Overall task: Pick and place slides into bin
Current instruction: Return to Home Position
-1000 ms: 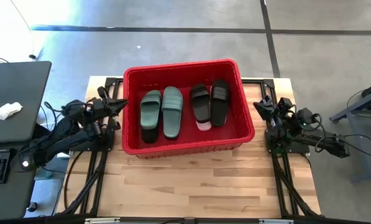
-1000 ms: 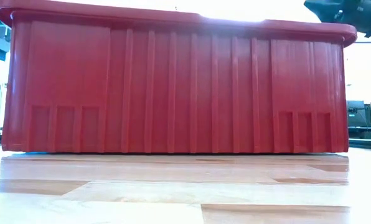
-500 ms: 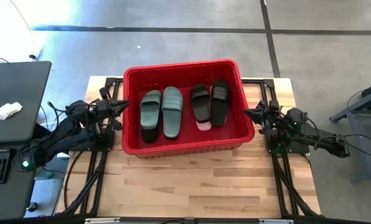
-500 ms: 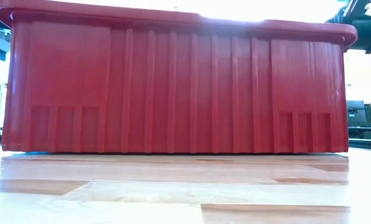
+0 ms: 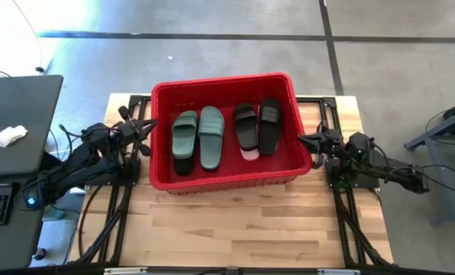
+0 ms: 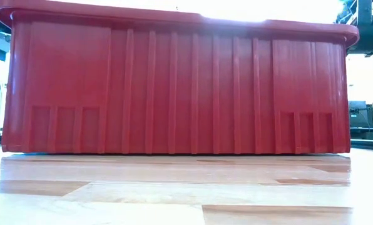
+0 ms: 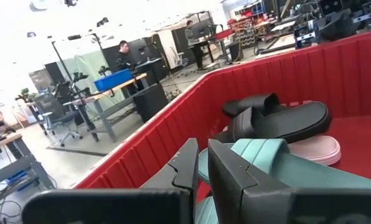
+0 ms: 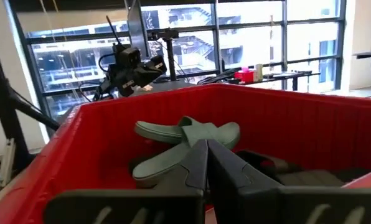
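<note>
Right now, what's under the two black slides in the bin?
A pale pink slide pokes out beneath the black slides in the bin. Most of it is covered, and whether anything else lies lower cannot be seen.

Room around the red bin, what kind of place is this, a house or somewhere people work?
Probably a robotics lab or workshop. Past the bin stand workbenches and office chairs, with a person farther back. The high view shows a bare concrete floor.
</note>
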`<state>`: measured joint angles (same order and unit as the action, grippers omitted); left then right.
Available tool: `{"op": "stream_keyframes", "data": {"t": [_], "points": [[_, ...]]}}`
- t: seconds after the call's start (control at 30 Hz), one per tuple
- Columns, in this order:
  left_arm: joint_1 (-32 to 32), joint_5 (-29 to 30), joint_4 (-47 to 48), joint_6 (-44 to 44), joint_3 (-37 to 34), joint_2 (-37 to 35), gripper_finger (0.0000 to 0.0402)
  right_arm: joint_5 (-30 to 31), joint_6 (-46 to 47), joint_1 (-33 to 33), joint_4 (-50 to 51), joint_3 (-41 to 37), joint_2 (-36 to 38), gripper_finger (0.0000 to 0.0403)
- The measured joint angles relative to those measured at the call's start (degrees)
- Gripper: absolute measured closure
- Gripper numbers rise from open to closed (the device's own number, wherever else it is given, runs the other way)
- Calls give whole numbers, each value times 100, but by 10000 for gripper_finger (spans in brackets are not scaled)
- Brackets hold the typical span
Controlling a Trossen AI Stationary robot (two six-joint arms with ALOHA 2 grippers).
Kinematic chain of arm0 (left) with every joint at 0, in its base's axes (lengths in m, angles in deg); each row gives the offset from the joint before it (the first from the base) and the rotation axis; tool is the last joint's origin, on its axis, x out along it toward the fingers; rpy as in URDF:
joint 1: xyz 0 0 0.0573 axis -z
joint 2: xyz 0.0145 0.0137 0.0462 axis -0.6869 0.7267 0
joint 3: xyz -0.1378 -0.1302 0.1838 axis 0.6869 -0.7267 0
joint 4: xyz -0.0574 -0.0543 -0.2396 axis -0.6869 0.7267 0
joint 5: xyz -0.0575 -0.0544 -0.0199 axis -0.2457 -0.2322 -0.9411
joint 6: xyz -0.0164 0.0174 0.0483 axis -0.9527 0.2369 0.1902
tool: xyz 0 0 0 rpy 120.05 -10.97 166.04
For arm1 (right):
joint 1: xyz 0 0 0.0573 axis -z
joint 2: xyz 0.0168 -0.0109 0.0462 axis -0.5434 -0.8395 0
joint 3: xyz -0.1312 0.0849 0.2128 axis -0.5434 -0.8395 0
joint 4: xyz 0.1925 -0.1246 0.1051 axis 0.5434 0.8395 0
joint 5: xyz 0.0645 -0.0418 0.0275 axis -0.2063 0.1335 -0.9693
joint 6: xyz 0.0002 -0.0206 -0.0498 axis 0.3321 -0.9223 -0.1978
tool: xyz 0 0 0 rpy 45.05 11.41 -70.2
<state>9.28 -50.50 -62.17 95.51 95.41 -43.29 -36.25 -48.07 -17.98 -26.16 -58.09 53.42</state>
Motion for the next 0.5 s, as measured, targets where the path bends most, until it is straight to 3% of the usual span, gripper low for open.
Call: {"op": "stream_keyframes", "data": {"t": [0.5], "points": [[0, 18, 117, -64, 9, -2, 376, 434, -42, 2, 121, 13, 2, 403]]}}
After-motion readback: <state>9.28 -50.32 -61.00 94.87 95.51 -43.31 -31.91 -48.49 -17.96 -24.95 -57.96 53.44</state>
